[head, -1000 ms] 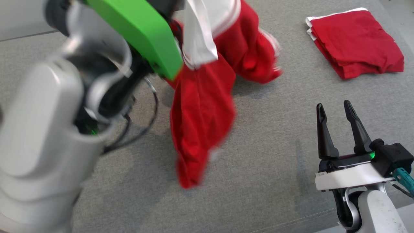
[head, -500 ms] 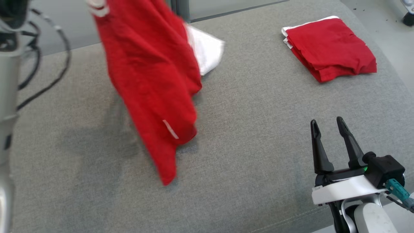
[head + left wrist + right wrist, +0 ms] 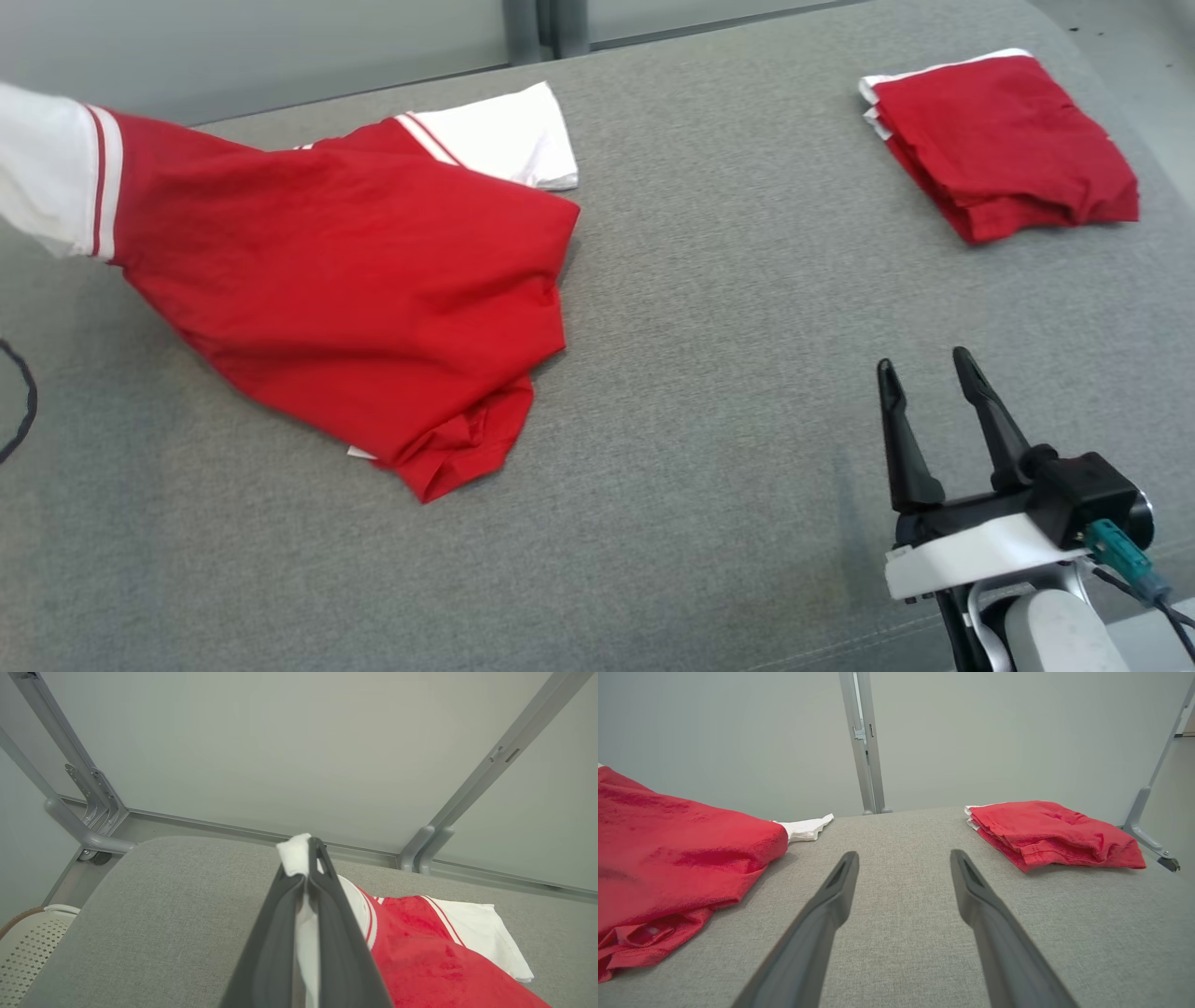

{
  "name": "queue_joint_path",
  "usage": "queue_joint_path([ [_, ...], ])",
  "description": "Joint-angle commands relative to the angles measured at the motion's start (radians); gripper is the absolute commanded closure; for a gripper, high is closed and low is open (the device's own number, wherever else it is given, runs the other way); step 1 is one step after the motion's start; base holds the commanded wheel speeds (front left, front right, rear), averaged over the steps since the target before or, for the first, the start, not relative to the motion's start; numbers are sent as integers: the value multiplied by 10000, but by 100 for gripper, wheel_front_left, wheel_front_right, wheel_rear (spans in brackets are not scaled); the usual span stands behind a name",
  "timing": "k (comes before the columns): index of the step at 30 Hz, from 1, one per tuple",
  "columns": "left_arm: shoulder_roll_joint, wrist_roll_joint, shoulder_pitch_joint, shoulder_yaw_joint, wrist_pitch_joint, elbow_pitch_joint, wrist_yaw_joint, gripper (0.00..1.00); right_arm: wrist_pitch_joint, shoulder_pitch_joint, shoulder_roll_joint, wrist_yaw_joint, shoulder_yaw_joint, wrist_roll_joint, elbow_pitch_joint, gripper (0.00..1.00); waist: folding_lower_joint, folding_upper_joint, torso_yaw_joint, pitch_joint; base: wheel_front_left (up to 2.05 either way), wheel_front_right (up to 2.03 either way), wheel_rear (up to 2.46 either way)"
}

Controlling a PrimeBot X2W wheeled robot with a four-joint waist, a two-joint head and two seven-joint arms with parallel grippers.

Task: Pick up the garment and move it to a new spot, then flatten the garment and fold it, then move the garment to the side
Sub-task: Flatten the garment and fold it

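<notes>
Lowered since half a second ago, when it hung in the air, the red garment (image 3: 355, 289) now lies spread on the grey padded surface (image 3: 728, 392), well to the left of the right claw (image 3: 924, 362) and trailing back from the left claw (image 3: 309, 851). That surface stretches beneath and ahead of both claws. The garment's red body is rumpled, with its hem bunched at the end nearest the right claw. One white sleeve (image 3: 42, 168) is drawn out toward the left claw, and the second sleeve (image 3: 504, 135) lies flat at the garment's far edge. A folded red garment (image 3: 1004, 140) rests ahead of the right claw and a little to its right, well apart from it and from the spread garment. The right claw is released, its two dark fingers parted over bare surface with nothing between them. The left claw is clenched on the tip of the white sleeve, a tuft of cloth poking past its fingertips. A white perforated basket (image 3: 28, 933) sits low to the left of the left claw, beside the surface.
</notes>
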Motion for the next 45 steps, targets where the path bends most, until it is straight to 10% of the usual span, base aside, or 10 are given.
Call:
queue_joint_path([
  [1,93,-149,331,159,-273,196,85,100,-32,-167,-7,-10,125,-194,26,0,0,0,447,311,0,0,0],
  [14,-399,-730,1252,764,-1711,1379,-221,97,-32,-1097,-13,-10,1052,-804,260,0,0,0,1688,635,0,0,0],
  [16,-478,-726,1291,775,-1998,1352,-352,4,-32,-1093,-13,-10,1131,-828,312,0,0,0,1800,606,0,0,0],
  [17,-518,-756,1340,795,-2138,1259,-426,0,-32,-1061,-15,-10,1157,-822,326,0,0,0,1825,580,0,0,0],
  [23,-28,-881,2427,738,-1929,-84,-1057,0,-32,-648,-16,-10,1075,-713,265,0,0,0,1784,435,0,0,0],
  [27,701,-508,3636,1004,-2352,-1905,-699,0,-32,-436,-13,-10,956,-694,237,0,0,0,1623,455,0,0,0],
  [35,-1228,-965,6029,-619,-1845,-7193,-343,0,-32,-212,-13,-10,719,-584,148,0,0,0,1437,601,0,0,0],
  [45,-2641,1279,4986,-3821,-1547,-5757,-381,0,-32,-358,-10,-10,720,-552,196,0,0,0,871,683,0,0,0],
])
